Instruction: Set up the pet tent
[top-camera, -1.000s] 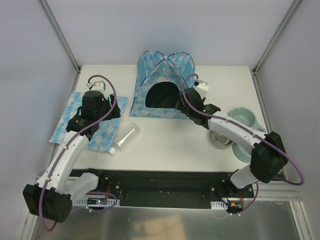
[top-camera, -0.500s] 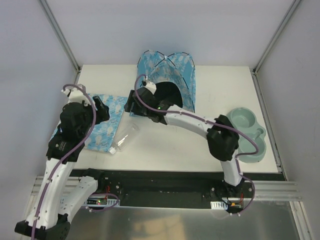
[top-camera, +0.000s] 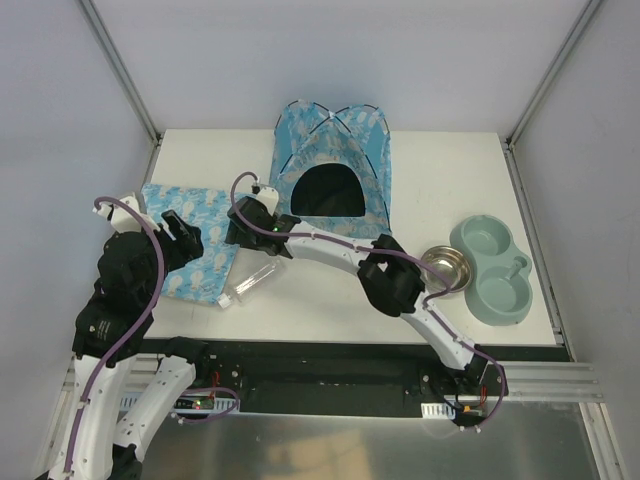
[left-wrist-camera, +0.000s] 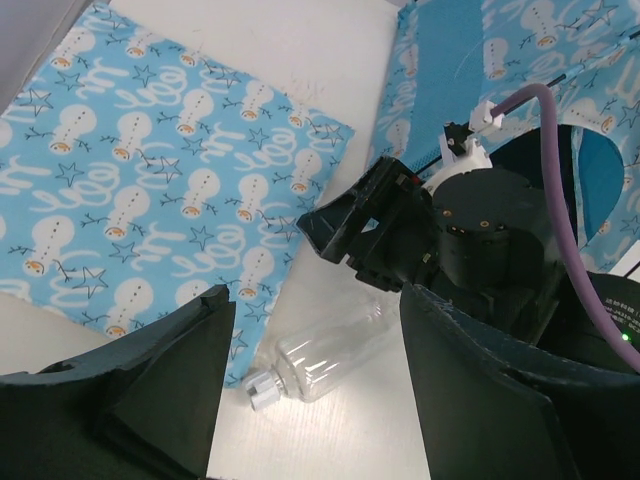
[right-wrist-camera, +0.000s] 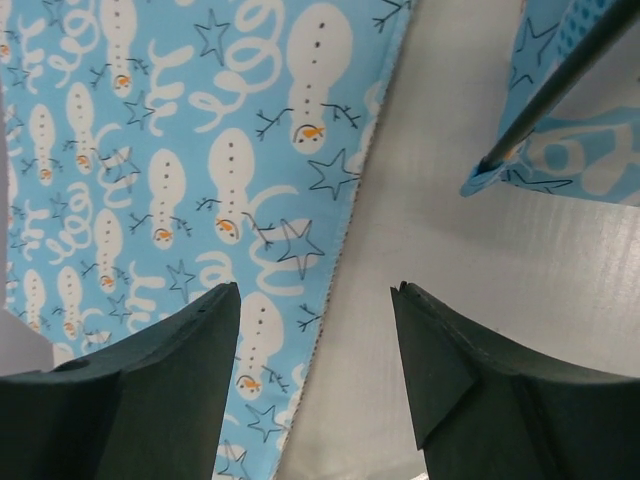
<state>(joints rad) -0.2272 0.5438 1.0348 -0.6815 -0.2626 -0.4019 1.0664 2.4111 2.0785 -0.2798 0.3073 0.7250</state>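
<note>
The pet tent (top-camera: 330, 160) stands upright at the back middle of the table, blue with snowman print, crossed black poles and a dark arched doorway. One lower corner of the tent (right-wrist-camera: 560, 140) shows in the right wrist view. My right gripper (top-camera: 240, 226) is open just left of the tent, low over the right edge of the flat mat (top-camera: 195, 240); nothing sits between its fingers (right-wrist-camera: 315, 310). My left gripper (top-camera: 178, 234) hovers open above the mat's near part, and in its own view the gap (left-wrist-camera: 312, 335) frames a clear plastic bottle (left-wrist-camera: 325, 355).
The clear bottle (top-camera: 250, 284) lies on its side by the mat's near right corner. A steel bowl (top-camera: 447, 267) and a green double pet dish (top-camera: 495, 268) sit at the right. The right arm stretches across the table's middle.
The right arm has swung from the tent's right side across to its left, by the mat's edge. The left arm has risen higher over the mat and shifted a little left.
</note>
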